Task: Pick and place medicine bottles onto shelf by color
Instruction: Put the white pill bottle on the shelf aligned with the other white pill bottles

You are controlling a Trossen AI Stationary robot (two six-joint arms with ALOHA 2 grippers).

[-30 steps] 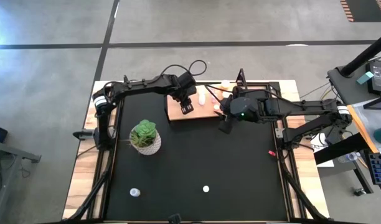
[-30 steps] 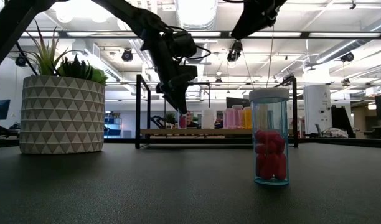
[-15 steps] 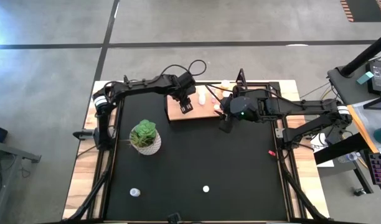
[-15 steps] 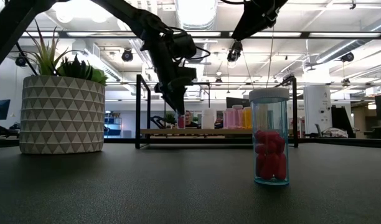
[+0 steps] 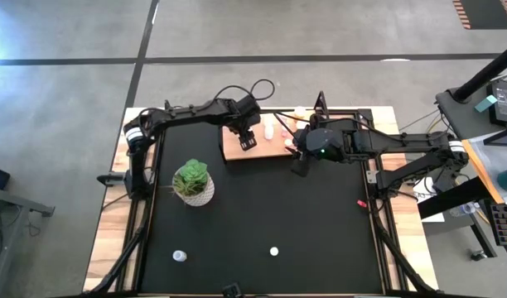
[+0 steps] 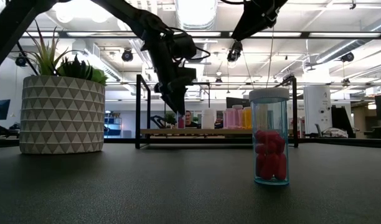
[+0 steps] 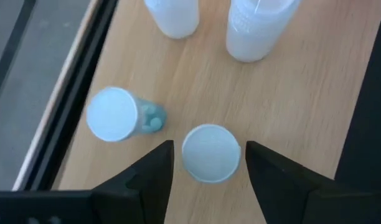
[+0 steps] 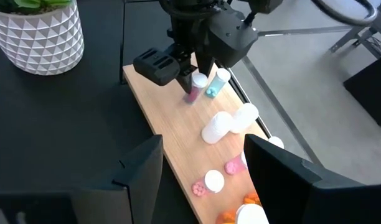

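Left claw (image 7: 206,163) standing released around upright bottle (image 7: 210,153) on shelf (image 7: 302,112); teal bottle (image 7: 119,115) crowding beside; right claw (image 8: 200,163) hanging open nearby.

The flat light-wood shelf board (image 5: 258,149) lies at the table's far edge with 2 white-capped bottles (image 7: 209,152) standing side by side at its left end. The potted plant (image 5: 193,182) sits nearer, left of centre.

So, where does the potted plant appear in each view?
High view: the potted plant stands left of centre, nearer the left arm.
Low view: far left, close to the camera.
Left wrist view: not in it.
Right wrist view: partly cut off, beyond the shelf's long edge.
Shared landmark: the shelf, visible in all four views.
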